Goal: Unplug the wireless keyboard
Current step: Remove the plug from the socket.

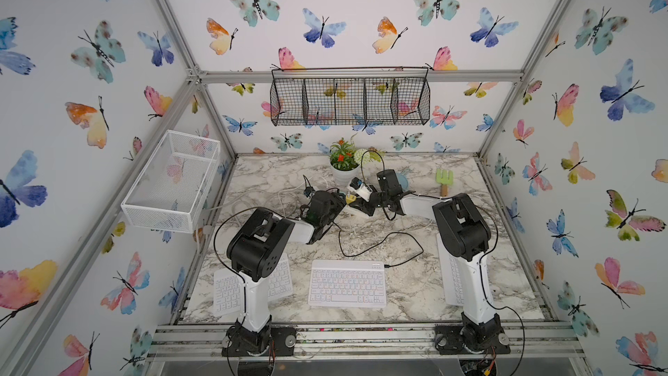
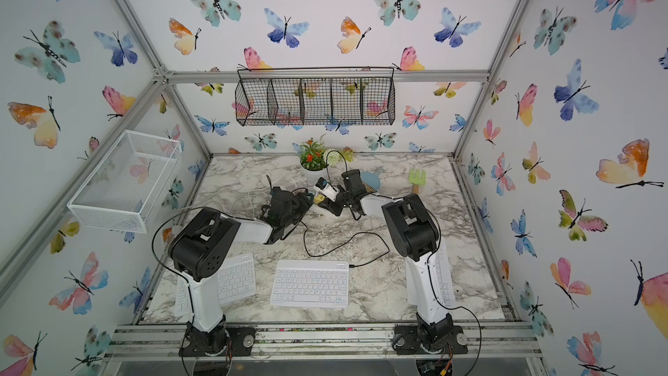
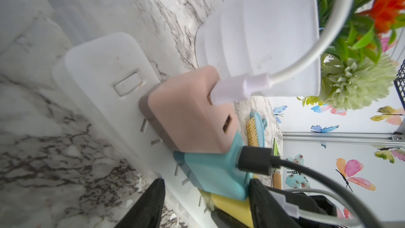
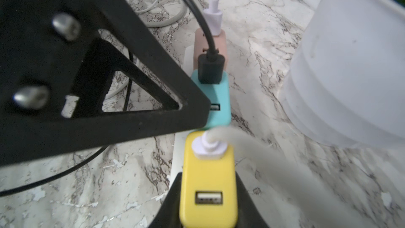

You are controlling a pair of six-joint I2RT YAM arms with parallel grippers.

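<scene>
Unplugging the slim white pastel-keyed keyboard point(image 1: 347, 283) likely means pinching its rigid black plug point(image 4: 210, 69), not the limp black cable point(image 4: 207, 37); left fingers point(image 3: 149, 205) half-open and empty, right fingers point(image 4: 168, 205) clamping the yellow charger block point(image 4: 208, 172).

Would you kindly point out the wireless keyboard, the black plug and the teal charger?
wireless keyboard point(image 1: 347, 283): in a top view, middle keys.
black plug point(image 4: 210, 69): right wrist view, plug body.
teal charger point(image 4: 222, 92): right wrist view, top face.

Wireless keyboard point(image 1: 347, 283) front-centre on table point(image 1: 408, 294); power strip point(image 3: 98, 66) behind, by plant pot point(image 1: 343, 176).
</scene>
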